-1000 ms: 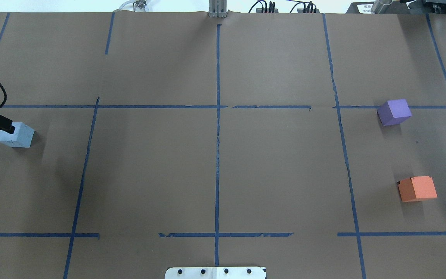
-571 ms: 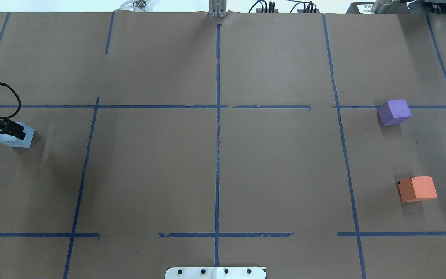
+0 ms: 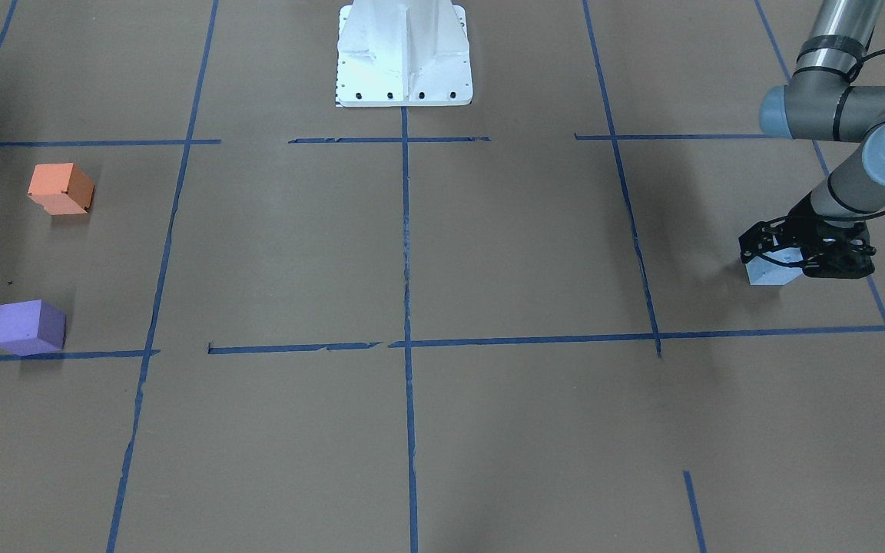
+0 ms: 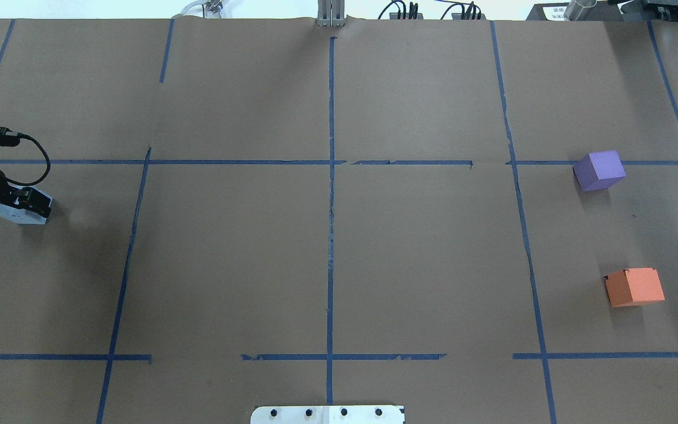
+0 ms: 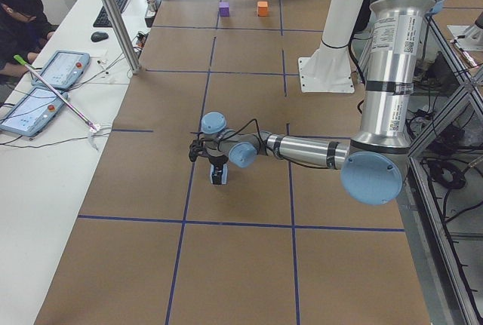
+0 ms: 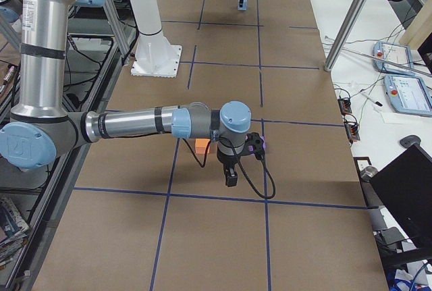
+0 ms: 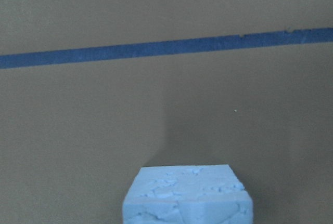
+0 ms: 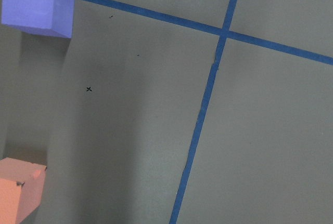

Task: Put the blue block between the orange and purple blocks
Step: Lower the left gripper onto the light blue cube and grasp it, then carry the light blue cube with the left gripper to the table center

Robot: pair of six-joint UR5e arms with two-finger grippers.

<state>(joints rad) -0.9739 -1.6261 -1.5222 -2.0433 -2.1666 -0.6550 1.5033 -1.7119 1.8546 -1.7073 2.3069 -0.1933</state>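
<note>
The pale blue block (image 4: 21, 217) sits at the table's far left, also in the front view (image 3: 767, 273) and low in the left wrist view (image 7: 187, 195). My left gripper (image 4: 24, 203) is down at the block with its fingers open on either side of it (image 3: 796, 259). The purple block (image 4: 599, 169) and the orange block (image 4: 634, 287) stand apart at the far right, with a bare gap between them. Both show in the right wrist view, purple (image 8: 34, 3) and orange (image 8: 18, 195). My right gripper (image 6: 231, 181) hangs near them; I cannot tell whether it is open or shut.
Blue tape lines (image 4: 331, 206) divide the brown paper table into squares. The robot's white base plate (image 3: 404, 54) stands at the near middle edge. A side table with tablets (image 5: 45, 84), a pole and a seated operator lies beyond the far edge.
My left gripper has moved in from the left edge and come down over the blue block, covering more of it. The blocks have not moved.
</note>
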